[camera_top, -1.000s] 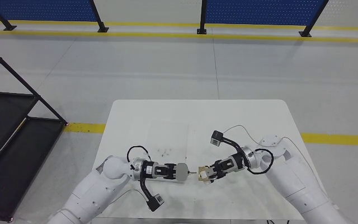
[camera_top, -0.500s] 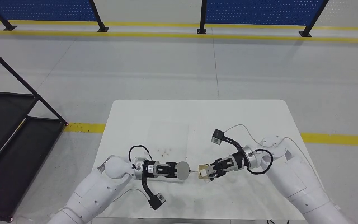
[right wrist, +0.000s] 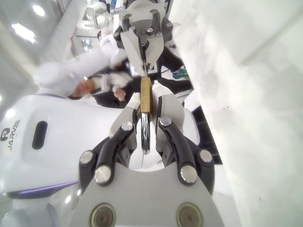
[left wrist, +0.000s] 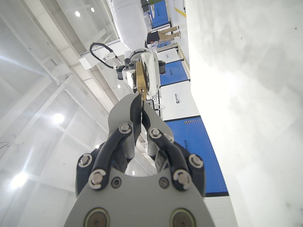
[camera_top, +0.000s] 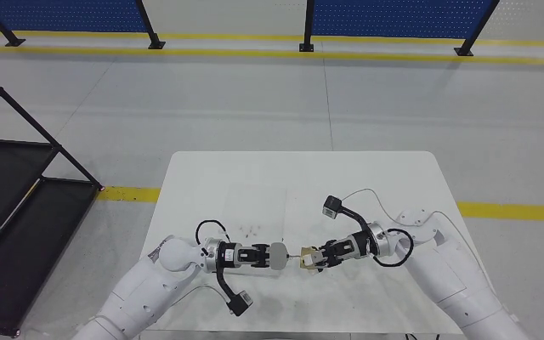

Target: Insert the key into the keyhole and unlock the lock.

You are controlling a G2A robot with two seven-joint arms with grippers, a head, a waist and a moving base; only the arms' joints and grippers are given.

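Two grippers meet tip to tip above the near half of the white table [camera_top: 255,178], close to its near edge and about midway along it. We see the left gripper [camera_top: 283,256] clenched on the key [left wrist: 142,101], whose thin blade sticks out from between the dark pads [left wrist: 135,114] toward the other arm. The right gripper [camera_top: 316,257] is clamped on the brass lock [right wrist: 145,95], a finger on each flat side of its body, with the silver shackle [right wrist: 144,135] pointing back toward that wrist. The lock is held off the tabletop with its keyhole end facing the left gripper. The key's tip touches that end; how deep it sits we cannot tell. Farther off, dark specks [camera_top: 248,228] dot the middle of the table. Beyond its far edge lie yellow lines [camera_top: 127,194] and blue barriers [camera_top: 76,15], and a black rack [camera_top: 34,204] stands off its left edge.
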